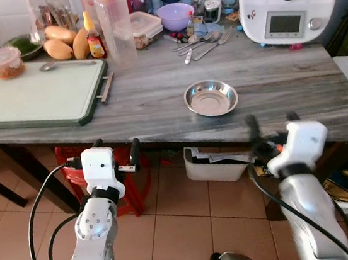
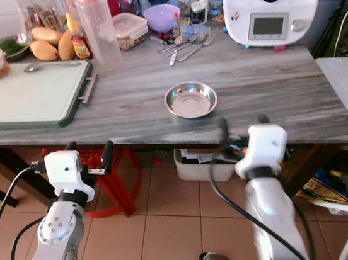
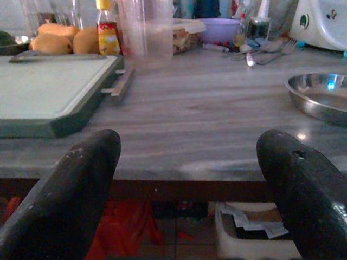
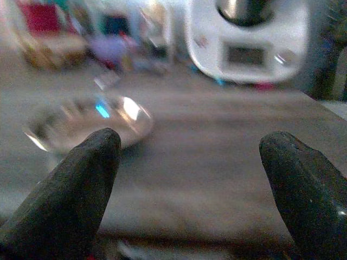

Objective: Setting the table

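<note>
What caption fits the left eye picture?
Both grippers, left and right, are held open just above table height at the near edge near a steel bowl.

The head views were evenly and fairly brightly lit, with soft daylight and no hard shadows on the grey table (image 1: 157,100). The steel bowl (image 1: 211,97) carried a mild sheen, and a pale reflection lay along the table's near edge. Under the table the floor fell into dimmer shade. The right gripper (image 1: 274,127) was smeared by motion blur, while the left gripper (image 1: 116,151) stayed crisp. The left wrist view was dimmer and bluish, sharp on the table, with its near fingers (image 3: 70,189) soft. The right wrist view was blurred throughout, the bowl (image 4: 89,127) streaked with glare.
</note>
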You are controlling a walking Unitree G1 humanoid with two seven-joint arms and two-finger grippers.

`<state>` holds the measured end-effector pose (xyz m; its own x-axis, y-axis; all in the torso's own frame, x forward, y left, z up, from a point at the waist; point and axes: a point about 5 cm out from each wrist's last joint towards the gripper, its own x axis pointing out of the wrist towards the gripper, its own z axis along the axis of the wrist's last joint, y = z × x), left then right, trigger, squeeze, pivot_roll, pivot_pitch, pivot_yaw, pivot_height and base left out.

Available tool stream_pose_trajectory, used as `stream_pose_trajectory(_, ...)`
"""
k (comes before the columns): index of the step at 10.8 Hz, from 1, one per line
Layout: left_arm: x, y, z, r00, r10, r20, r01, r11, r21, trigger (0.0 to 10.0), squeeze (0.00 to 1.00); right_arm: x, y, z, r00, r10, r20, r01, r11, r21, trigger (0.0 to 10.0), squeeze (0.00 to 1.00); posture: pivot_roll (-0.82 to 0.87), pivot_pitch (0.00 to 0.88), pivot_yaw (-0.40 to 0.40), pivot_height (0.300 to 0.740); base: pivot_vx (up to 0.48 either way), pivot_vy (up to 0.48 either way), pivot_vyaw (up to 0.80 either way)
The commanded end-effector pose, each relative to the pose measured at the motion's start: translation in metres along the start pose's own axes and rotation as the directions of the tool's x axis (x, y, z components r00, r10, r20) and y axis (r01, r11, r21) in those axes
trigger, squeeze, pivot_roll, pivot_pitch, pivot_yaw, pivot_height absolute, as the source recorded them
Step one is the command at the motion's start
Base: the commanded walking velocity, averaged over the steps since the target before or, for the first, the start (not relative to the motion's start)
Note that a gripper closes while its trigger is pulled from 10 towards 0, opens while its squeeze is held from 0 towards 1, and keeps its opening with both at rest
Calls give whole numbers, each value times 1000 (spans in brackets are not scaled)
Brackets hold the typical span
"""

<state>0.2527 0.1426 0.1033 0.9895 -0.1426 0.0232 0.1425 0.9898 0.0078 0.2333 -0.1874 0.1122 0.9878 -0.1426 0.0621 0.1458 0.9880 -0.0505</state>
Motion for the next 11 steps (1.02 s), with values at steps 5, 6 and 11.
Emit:
stream_pose_trajectory(5, -8, -2, 2, 1000, -16, -15, 16, 999, -32, 10000, 0, -3, 6, 4, 998, 70, 2, -70, 998, -3, 10000, 0, -50, 115, 13, 740, 0, 0, 0)
stream_pose_trajectory(6, -6, -2, 6, 1000, -4, -2, 4, 1000, -26, 10000, 0, 4, 8, 7, 997, 73, 2, -73, 997, 26, 10000, 0, -45, 111, 7, 740, 0, 0, -425)
stream_pose_trajectory(11, 0, -3, 7, 1000, 19, -9, -19, 1000, -25, 10000, 0, 16, 6, 12, 996, 86, 30, -86, 996, 7, 10000, 0, -49, 116, 2, 740, 0, 0, 0)
